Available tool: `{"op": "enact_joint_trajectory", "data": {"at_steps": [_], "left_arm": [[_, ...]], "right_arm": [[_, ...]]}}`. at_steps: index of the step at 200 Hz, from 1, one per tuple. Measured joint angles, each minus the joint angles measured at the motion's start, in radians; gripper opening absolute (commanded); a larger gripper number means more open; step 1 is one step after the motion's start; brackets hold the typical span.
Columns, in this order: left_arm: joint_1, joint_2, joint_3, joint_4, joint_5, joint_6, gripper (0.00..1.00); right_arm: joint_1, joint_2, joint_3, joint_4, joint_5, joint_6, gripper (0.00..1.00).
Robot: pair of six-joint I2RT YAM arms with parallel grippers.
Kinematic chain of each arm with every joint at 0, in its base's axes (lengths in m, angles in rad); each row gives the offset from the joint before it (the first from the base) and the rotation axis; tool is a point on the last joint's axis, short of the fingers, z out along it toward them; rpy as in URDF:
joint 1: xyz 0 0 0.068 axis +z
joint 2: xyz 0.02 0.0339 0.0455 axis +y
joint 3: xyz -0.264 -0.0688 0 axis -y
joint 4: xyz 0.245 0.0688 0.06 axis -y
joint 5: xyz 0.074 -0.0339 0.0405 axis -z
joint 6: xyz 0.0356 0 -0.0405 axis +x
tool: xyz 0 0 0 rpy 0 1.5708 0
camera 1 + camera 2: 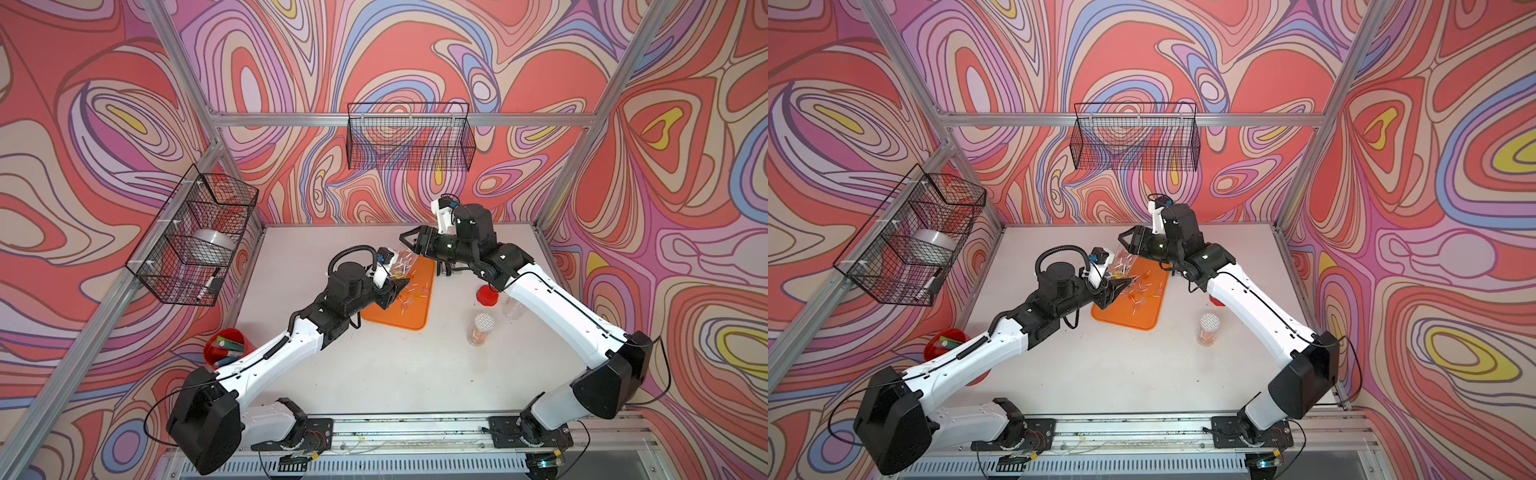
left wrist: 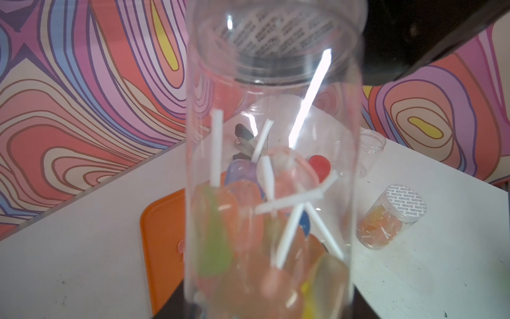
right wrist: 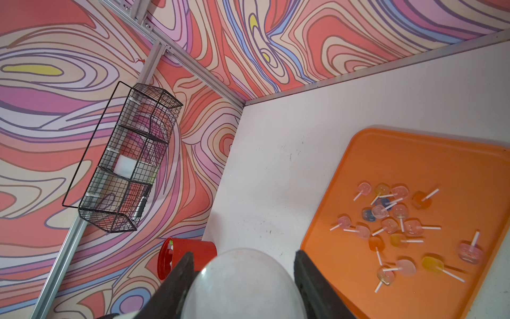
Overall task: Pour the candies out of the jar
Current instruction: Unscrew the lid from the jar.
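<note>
Over the orange tray (image 1: pixel 388 315), the left gripper (image 1: pixel 395 281) and the right gripper (image 3: pixel 244 254) both clasped the tilted jar (image 2: pixel 270 124); candies (image 3: pixel 392 223) lay on the tray.

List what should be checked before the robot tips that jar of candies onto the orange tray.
1. Left gripper holds the jar: ok.
2. Tray in place by the jar: ok.
3. Jar's mouth open: not ok; a printed seal seems to cover it.
4. Right gripper gripping the jar's end: cannot tell; its fingers flank it.
5. Bare room on the tray beside the candies: ok.
</note>
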Motion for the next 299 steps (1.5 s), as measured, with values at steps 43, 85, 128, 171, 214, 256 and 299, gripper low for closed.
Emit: {"op": "enact_joint_trajectory", "data": {"at_steps": [43, 85, 128, 171, 214, 256, 299], "left_arm": [[0.0, 0.0, 0.0, -0.003, 0.007, 0.0, 0.0], [0.033, -0.001, -0.005, 0.006, 0.133, -0.034, 0.0], [0.121, -0.002, -0.017, 0.099, 0.45, -0.15, 0.0], [0.127, -0.004, -0.017, 0.144, 0.606, -0.206, 0.0], [0.127, -0.003, -0.016, 0.145, 0.64, -0.227, 0.0], [0.127, -0.003, -0.005, 0.144, 0.644, -0.229, 0.0], [0.127, 0.003, 0.01, 0.125, 0.636, -0.225, 0.0]], "right_arm": [[0.0, 0.0, 0.0, -0.002, -0.008, -0.017, 0.5], [-0.012, -0.005, 0.0, 0.002, -0.095, -0.111, 0.44], [-0.022, -0.05, -0.021, 0.06, -0.233, -0.254, 0.4], [-0.072, -0.106, -0.071, 0.099, -0.409, -0.303, 0.39], [-0.119, -0.108, -0.105, 0.15, -0.537, -0.274, 0.39], [-0.135, -0.105, -0.107, 0.178, -0.586, -0.248, 0.39], [-0.138, -0.087, -0.083, 0.163, -0.59, -0.241, 0.39]]}}
